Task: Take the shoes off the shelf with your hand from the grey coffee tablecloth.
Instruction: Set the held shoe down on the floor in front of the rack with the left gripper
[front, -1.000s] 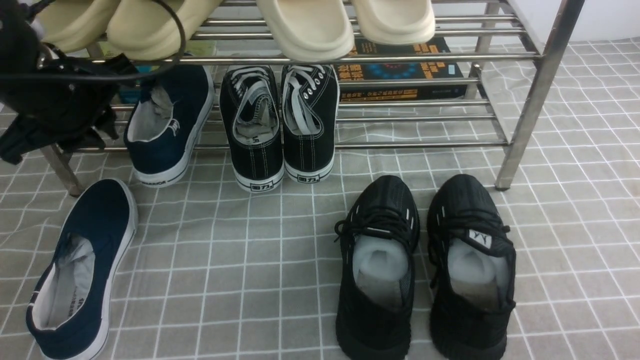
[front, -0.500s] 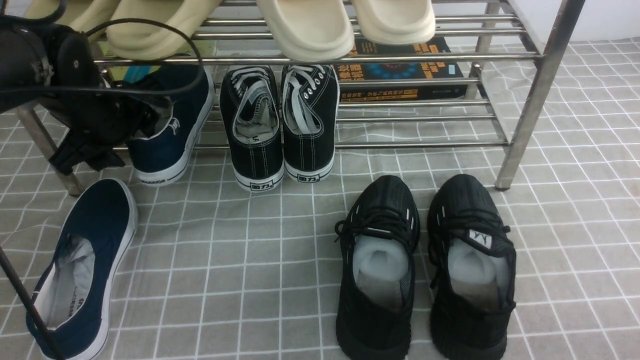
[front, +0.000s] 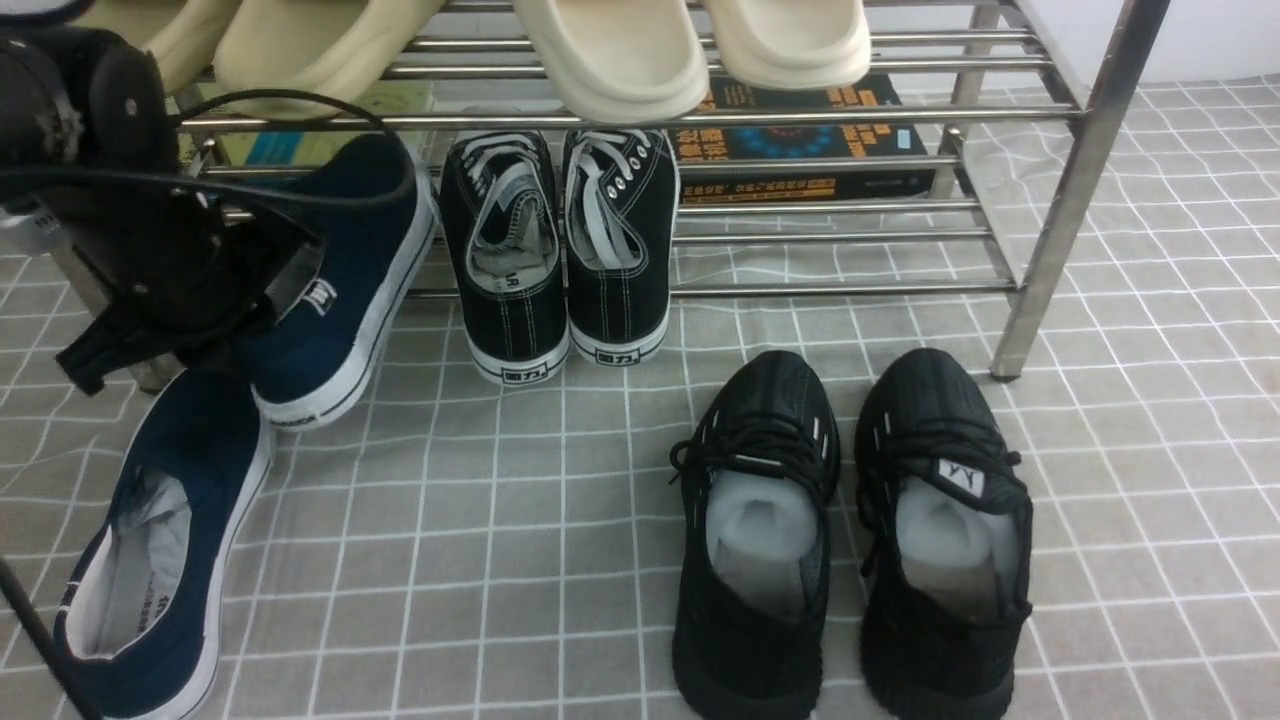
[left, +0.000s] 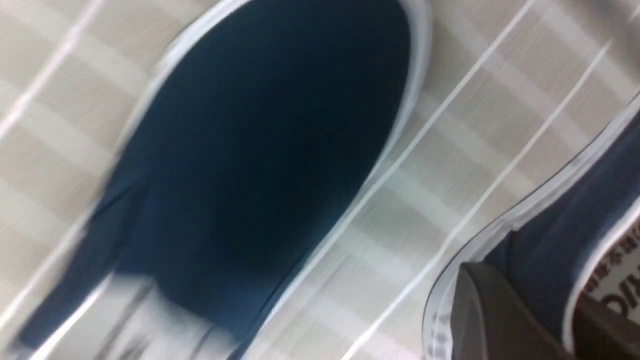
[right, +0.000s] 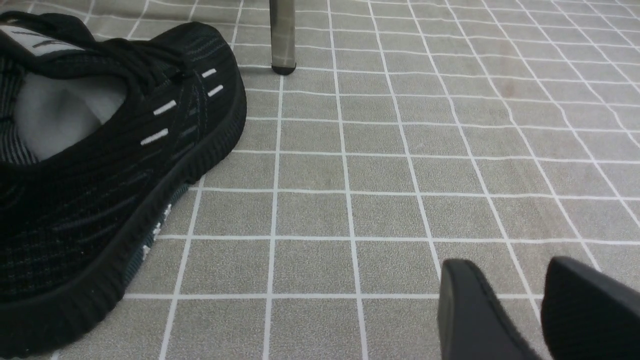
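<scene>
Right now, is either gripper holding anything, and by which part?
The left gripper holds the navy slip-on whose toe points into the shelf, pinched at the rim of its opening near the heel. The right gripper holds nothing.

A grey-brown cloth (front: 1150, 400) with a thin white grid covers all the ground in view (slightly wrinkled toward the far right). On it stands a low two-tier rack (front: 850, 115) of shiny steel bars, its angled leg (front: 1063, 220) resting on the cloth. Behind it is a plain white wall (front: 1220, 40). The light is soft and even.
</scene>
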